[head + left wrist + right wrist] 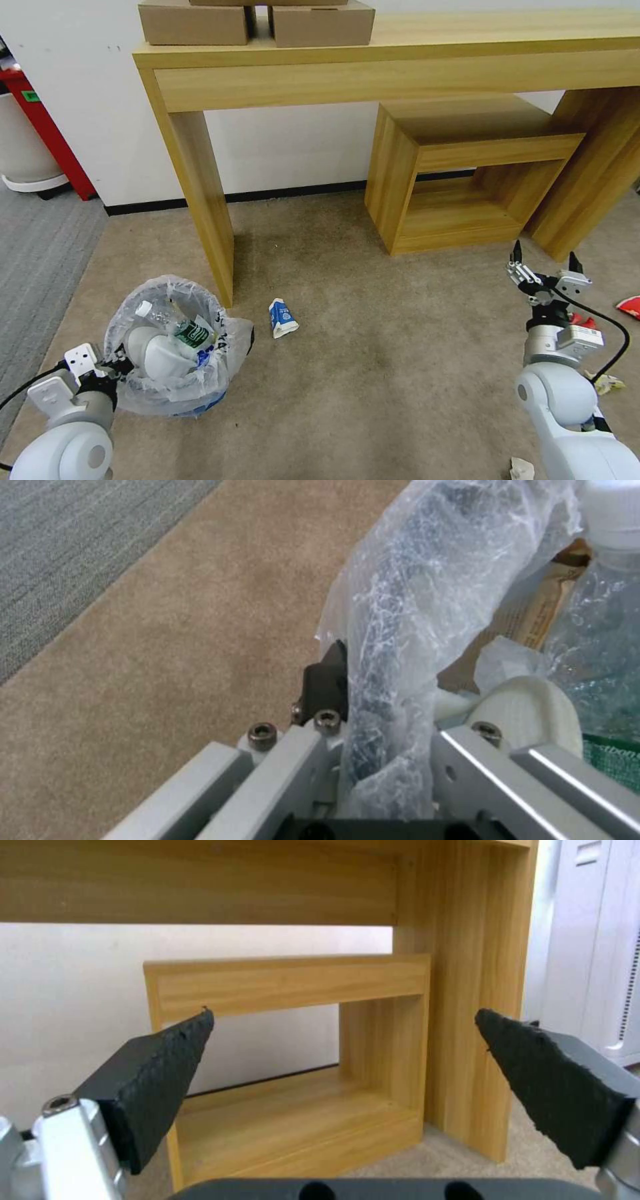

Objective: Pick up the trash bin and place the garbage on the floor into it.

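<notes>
Nearest, the left gripper [113,363] is clamped on the bagged rim of the bin [175,347], which sits on the beige floor [373,373] beside a desk leg [207,207]. Right gripper [545,268] hovers with fingers apart, litter scattered around its arm, before a low shelf [460,173]. A blue-white wrapper [282,318] lies just right of the bin on bare carpet.
</notes>
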